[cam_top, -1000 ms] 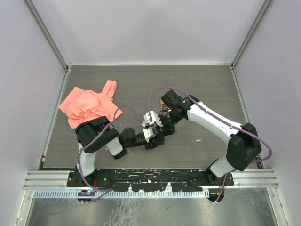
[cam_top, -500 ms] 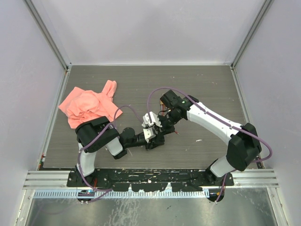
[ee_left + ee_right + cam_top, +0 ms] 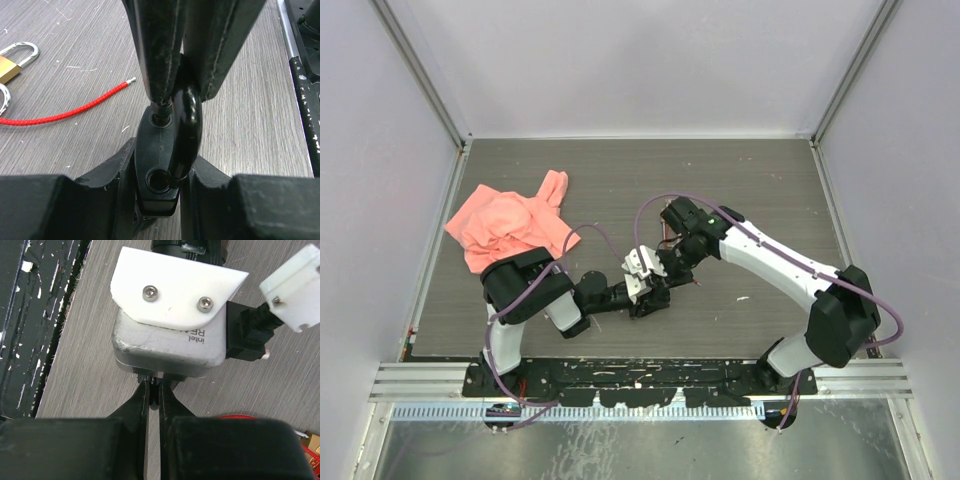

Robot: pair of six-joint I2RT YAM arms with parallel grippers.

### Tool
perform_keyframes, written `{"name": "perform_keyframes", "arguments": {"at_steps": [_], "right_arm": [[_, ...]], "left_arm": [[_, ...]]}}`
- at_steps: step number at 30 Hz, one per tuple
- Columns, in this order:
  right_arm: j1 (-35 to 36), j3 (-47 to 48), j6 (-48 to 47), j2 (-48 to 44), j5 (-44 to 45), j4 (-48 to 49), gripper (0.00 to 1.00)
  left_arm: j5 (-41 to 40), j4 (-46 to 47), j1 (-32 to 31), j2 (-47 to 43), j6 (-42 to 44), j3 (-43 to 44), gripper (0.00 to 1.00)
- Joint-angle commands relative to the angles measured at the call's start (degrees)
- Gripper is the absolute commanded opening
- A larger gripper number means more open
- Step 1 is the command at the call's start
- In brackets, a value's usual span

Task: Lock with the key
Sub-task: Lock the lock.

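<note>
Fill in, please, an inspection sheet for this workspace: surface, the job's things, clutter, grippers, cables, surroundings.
Surface: grey wood-grain table, scratched, with small white flecks.
Job's things: black padlock, shackle swung aside, one hole in the body bare; key not made out.
Clutter: pink cloth crumpled at the left side; brass padlock and red cord lying on the table.
Grippers: left gripper clamps the black padlock's body; right gripper nearly closed, apparently pinching its shackle.
Cables: purple cables loop off both arms.
Surroundings: white walls on three sides; metal rail at the near edge.
</note>
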Motion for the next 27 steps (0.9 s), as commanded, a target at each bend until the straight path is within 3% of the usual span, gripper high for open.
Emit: {"name": "perform_keyframes", "arguments": {"at_steps": [1, 7, 13, 27], "right_arm": [[0.8, -5.6, -0.5, 1.7, 5.4, -3.5, 0.01], [1.1, -15.0, 2.9, 1.8, 7.9, 1.8, 0.01], [1.2, -17.0, 9.3, 0.0, 13.0, 3.9, 0.01], [1.1, -17.5, 8.8, -2.2, 19.4, -5.9, 0.01]], "left_arm": [[-0.3, -1.1, 0.6, 1.2, -0.1, -0.4, 0.00], [-1.5, -1.0, 0.9, 1.0, 0.7, -0.8, 0.00], [-3.7, -0.9, 0.9, 0.4, 1.9, -1.5, 0.00], [-3.7, -0.9, 0.8, -1.0, 5.9, -2.3, 0.02]]}}
